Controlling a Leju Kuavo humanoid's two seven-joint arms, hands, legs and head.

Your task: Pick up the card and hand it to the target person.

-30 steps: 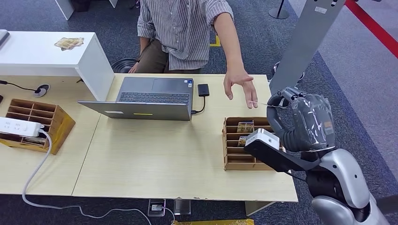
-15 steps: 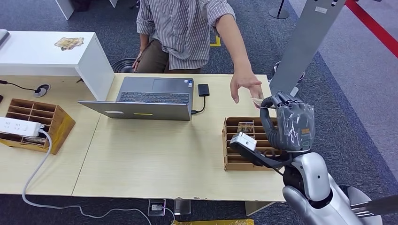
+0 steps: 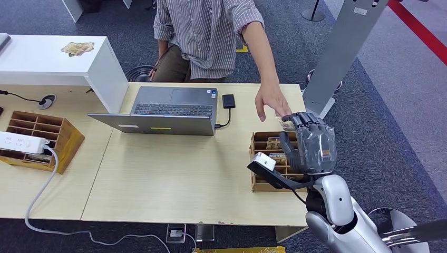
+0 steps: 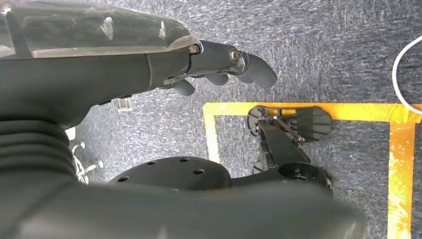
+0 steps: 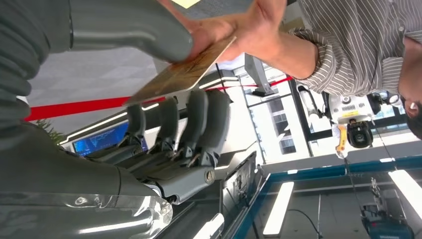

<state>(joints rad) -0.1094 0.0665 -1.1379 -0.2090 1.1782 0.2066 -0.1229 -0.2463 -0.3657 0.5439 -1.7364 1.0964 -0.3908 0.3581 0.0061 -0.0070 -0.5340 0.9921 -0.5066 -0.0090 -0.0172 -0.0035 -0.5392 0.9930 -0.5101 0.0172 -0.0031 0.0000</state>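
Note:
The card is a thin tan card touching my open right hand's thumb, clear of its dark fingers. The person's hand grips the card's far end at the same time. From the head view my right hand is raised over the far right end of the wooden card rack, with the card at its fingertips and the person's hand touching it. The person in a striped shirt sits behind the table. My left hand hangs over the floor, holding nothing.
An open laptop with a black adapter stands mid-table. A second wooden rack with a white power strip sits at the left. A white cabinet is at the back left, a grey pillar at the right.
My right hand has come down and inward, bringing the card to the person's hand. The person's hand has dropped onto the card and now grips its end.

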